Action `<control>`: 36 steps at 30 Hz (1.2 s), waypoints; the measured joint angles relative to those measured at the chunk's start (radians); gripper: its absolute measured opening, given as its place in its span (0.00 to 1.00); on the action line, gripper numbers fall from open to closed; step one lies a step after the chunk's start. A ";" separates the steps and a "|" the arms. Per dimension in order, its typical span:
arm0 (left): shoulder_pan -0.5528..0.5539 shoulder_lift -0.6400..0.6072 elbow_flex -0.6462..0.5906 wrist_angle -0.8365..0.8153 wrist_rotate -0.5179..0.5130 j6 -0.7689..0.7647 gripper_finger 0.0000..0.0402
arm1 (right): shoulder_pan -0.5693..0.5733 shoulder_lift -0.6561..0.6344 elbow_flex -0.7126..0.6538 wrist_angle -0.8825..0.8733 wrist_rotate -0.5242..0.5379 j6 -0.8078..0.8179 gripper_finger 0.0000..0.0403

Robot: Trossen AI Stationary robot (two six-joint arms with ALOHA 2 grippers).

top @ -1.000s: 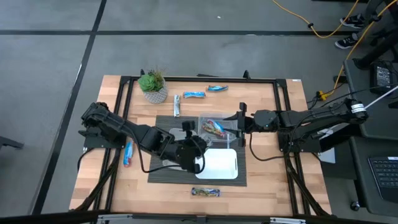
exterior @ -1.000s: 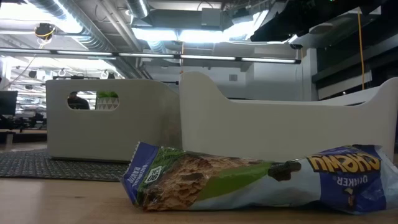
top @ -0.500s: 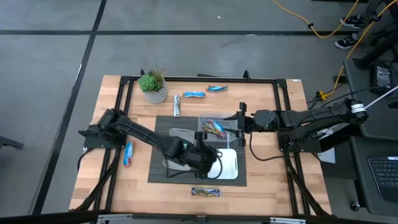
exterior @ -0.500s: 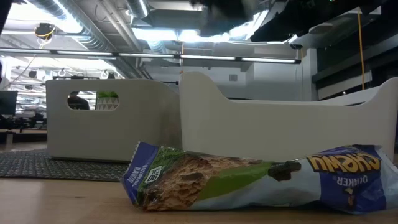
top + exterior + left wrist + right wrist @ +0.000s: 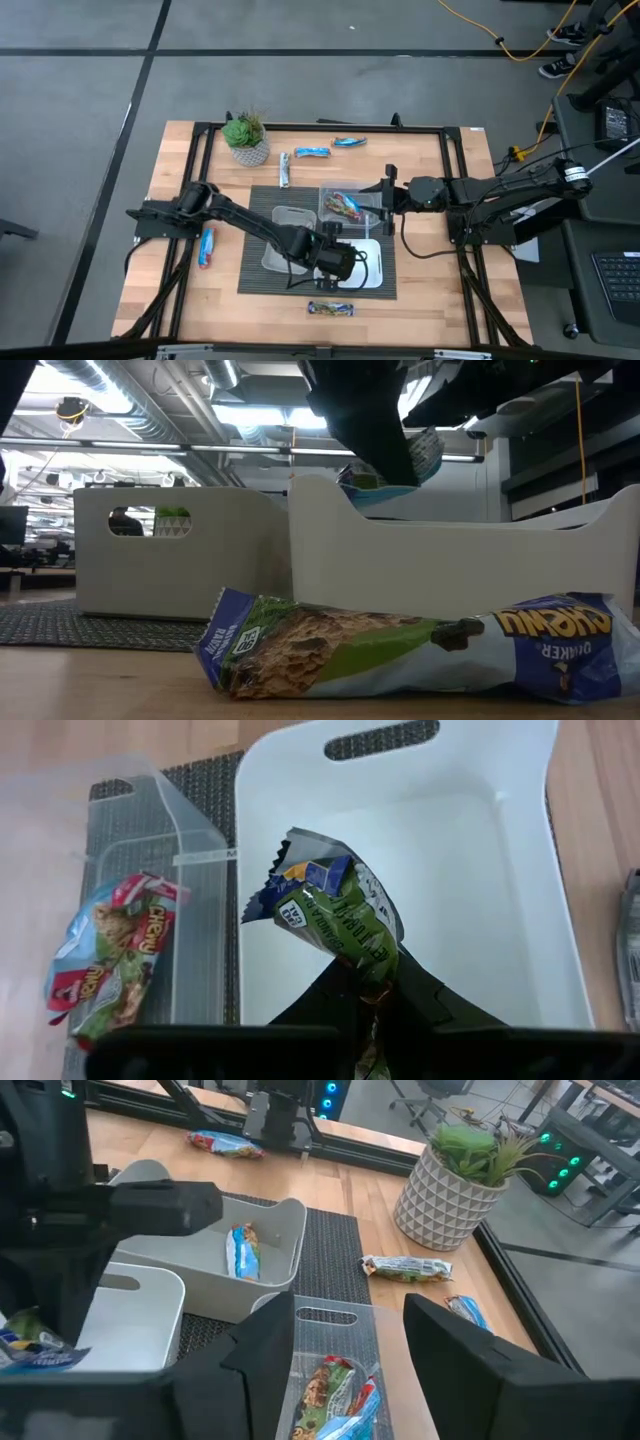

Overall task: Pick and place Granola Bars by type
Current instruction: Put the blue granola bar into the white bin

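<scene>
Now swung over white tray (image 5: 500,900), left gripper (image 5: 375,995) pinching green bar (image 5: 335,910); early release risks rim landing.

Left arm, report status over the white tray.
Left gripper shut on green-wrapped bar, above empty white tray. Right gripper open, waiting over clear tray. Nothing in the way.

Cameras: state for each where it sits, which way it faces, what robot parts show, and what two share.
High: overhead, straight down; both arms, table.
Low: table height, level; bar near, left arm above.
Left wrist: looks down at white tray; left gripper holds green bar.
Right wrist: looks across clear tray; right gripper open.
Shared: green bar, both wrists.
</scene>
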 joint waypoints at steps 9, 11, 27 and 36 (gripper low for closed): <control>0.000 0.000 0.000 -0.001 0.027 -0.002 0.08 | 0.000 0.000 0.000 0.000 0.012 -0.001 0.48; 0.000 0.000 0.000 -0.001 0.026 -0.008 0.11 | 0.000 0.000 0.000 0.000 0.012 -0.001 0.48; -0.069 -0.067 0.000 -0.015 0.028 -0.009 0.44 | 0.000 0.000 0.000 0.000 0.013 -0.001 0.48; -0.237 -0.150 0.000 -0.025 -0.002 -0.019 0.44 | 0.000 0.000 0.000 0.000 0.013 -0.001 0.48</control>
